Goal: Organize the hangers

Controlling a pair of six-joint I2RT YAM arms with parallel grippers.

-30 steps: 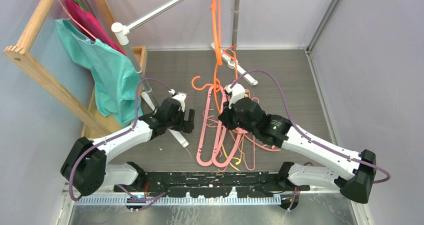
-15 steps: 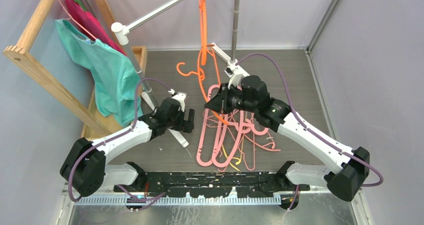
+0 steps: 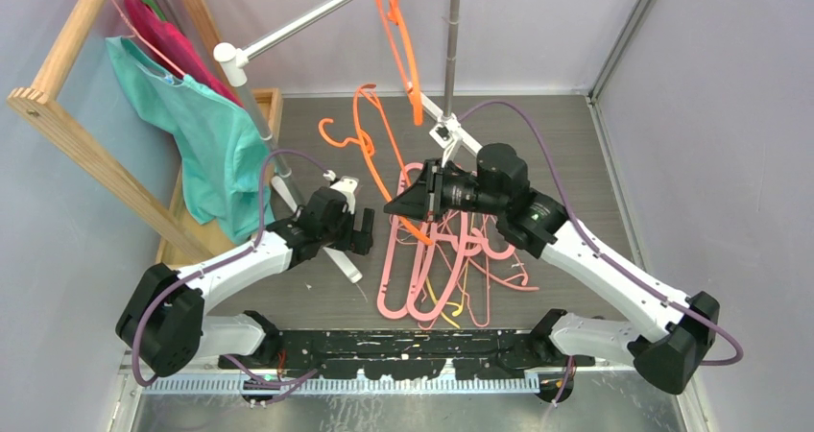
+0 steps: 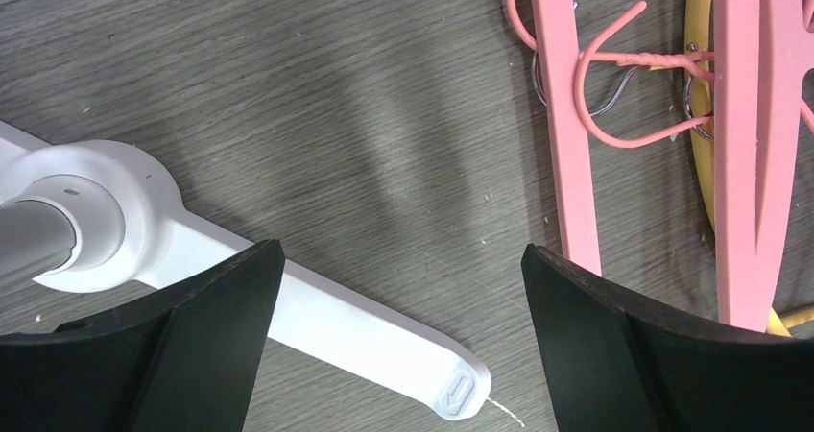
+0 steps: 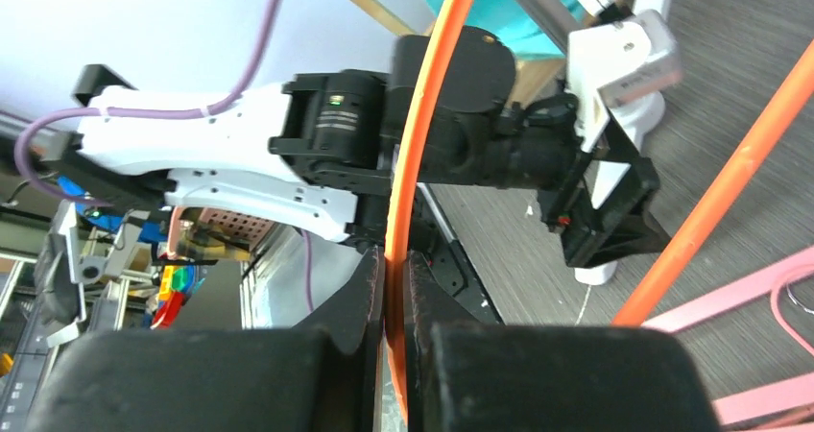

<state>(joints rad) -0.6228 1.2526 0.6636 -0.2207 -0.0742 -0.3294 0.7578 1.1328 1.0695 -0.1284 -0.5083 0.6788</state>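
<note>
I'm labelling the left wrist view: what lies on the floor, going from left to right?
In order: white rack foot → thick pink hanger → yellow hanger → second thick pink hanger.

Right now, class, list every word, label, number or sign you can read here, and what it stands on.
No text is legible.
Left arm's motor housing: small pale print, too blurred to read.
White rack foot: moulded oval mark at its tip, no letters.
</note>
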